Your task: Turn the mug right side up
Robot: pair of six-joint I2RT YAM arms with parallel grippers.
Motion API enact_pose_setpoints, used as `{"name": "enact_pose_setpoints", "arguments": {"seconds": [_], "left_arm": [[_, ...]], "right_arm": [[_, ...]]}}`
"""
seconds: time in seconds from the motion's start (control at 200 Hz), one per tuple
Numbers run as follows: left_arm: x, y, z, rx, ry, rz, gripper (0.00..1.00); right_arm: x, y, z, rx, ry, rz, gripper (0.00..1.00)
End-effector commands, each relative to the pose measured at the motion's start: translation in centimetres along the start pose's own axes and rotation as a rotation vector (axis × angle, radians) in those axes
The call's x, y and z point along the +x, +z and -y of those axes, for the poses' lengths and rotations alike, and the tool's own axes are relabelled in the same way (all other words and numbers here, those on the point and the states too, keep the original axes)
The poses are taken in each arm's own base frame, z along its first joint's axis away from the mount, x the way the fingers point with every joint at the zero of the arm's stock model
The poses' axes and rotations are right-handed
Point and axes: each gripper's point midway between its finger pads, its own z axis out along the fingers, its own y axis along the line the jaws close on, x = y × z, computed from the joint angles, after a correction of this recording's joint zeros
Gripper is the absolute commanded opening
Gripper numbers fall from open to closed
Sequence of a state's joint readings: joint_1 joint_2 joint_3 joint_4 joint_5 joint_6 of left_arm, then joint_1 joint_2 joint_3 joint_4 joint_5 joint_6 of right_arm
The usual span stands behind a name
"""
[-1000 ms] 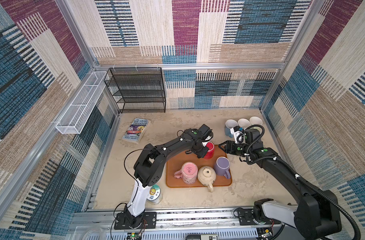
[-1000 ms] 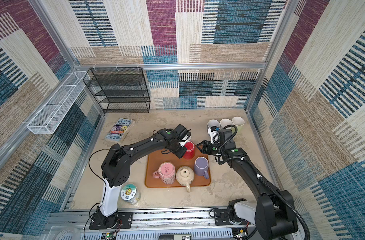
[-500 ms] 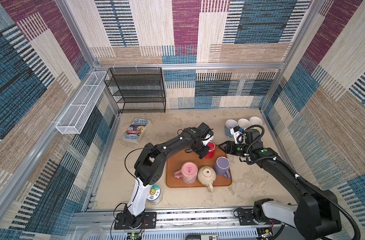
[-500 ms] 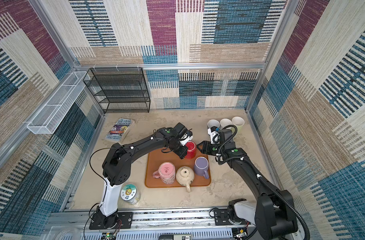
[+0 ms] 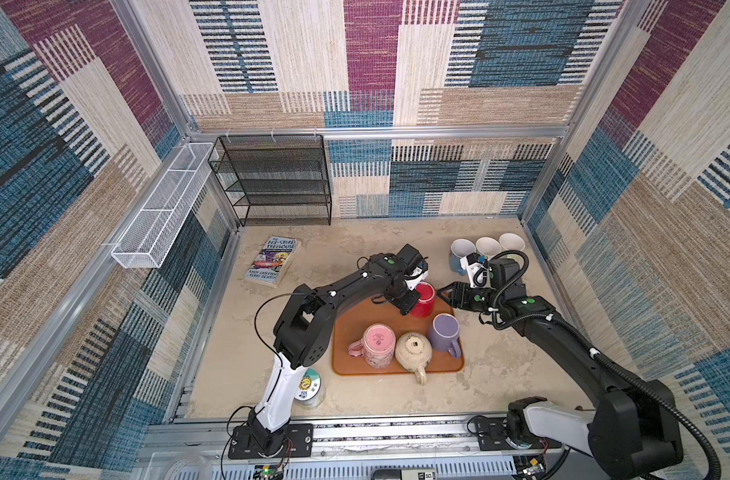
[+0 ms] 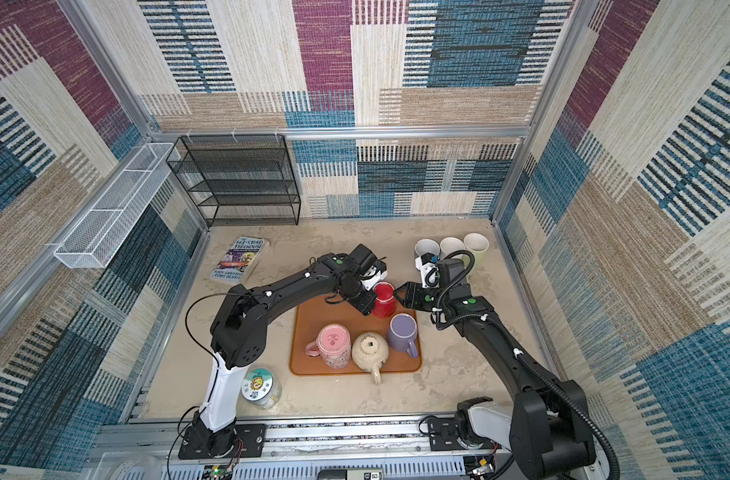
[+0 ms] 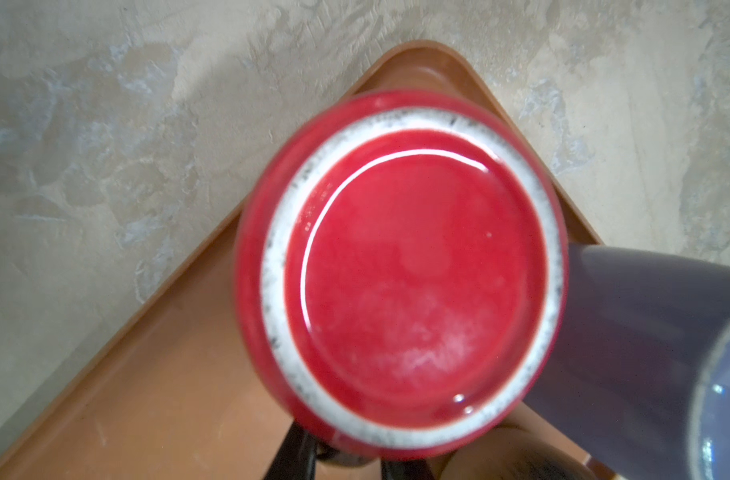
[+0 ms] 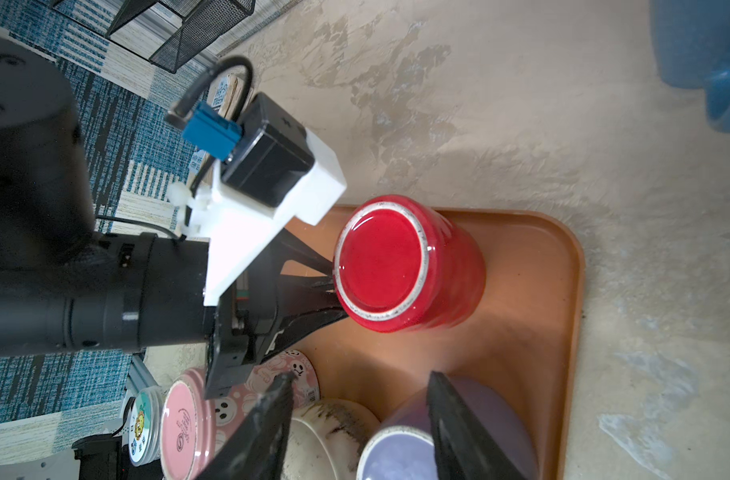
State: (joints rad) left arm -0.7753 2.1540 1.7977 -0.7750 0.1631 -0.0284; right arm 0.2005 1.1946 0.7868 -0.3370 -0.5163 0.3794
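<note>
Hardly anything is shifting since a second ago. Left gripper point(image 8: 334, 289) is closing in at the red mug point(image 8: 396, 266) on the side facing its own arm, fingers nearly together; whether they are clamping is unclear. Mug is standing base-up, axis vertical, in the tray's point(image 8: 577, 291) far corner. Right gripper point(image 8: 361, 376) is waiting opposite, fingers apart and empty.

Likely a robotics lab test cell, patterned wall panels point(image 5: 371, 62), aluminium frame point(image 5: 376, 132), mock-stone tabletop point(image 5: 355, 245)

Both top views look down over the whole table point(image 5: 355, 241); both wrist views share the red mug point(image 7: 413, 274), close.
</note>
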Motion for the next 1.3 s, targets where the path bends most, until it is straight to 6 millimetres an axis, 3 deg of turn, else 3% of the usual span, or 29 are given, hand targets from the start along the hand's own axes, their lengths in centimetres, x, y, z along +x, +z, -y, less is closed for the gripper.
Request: {"name": "enact_pose_setpoints", "arguments": {"seconds": [0.0, 0.205, 0.831, 1.157, 1.292], "left_arm": [[-0.1, 0.1, -0.1, -0.004, 0.009, 0.001, 0.25], [-0.1, 0.2, 0.2, 0.015, 0.009, -0.001, 0.24], [0.3, 0.8, 0.8, 0.052, 0.010, -0.018, 0.31], [-0.1, 0.5, 0.9, 0.056, 0.005, -0.007, 0.09], [-0.3, 0.3, 1.0, 0.054, 0.003, 0.000, 0.05]], "right_arm": [[-0.5, -0.1, -0.4, -0.021, -0.021, 0.021, 0.54], [-0.4, 0.0, -0.4, -0.021, -0.019, 0.016, 0.55], [0.1, 0.5, 0.7, 0.019, -0.003, -0.001, 0.54], [0.2, 0.4, 0.8, 0.022, -0.002, 0.000, 0.55], [0.2, 0.3, 0.8, 0.025, -0.002, 0.001, 0.55]]}}
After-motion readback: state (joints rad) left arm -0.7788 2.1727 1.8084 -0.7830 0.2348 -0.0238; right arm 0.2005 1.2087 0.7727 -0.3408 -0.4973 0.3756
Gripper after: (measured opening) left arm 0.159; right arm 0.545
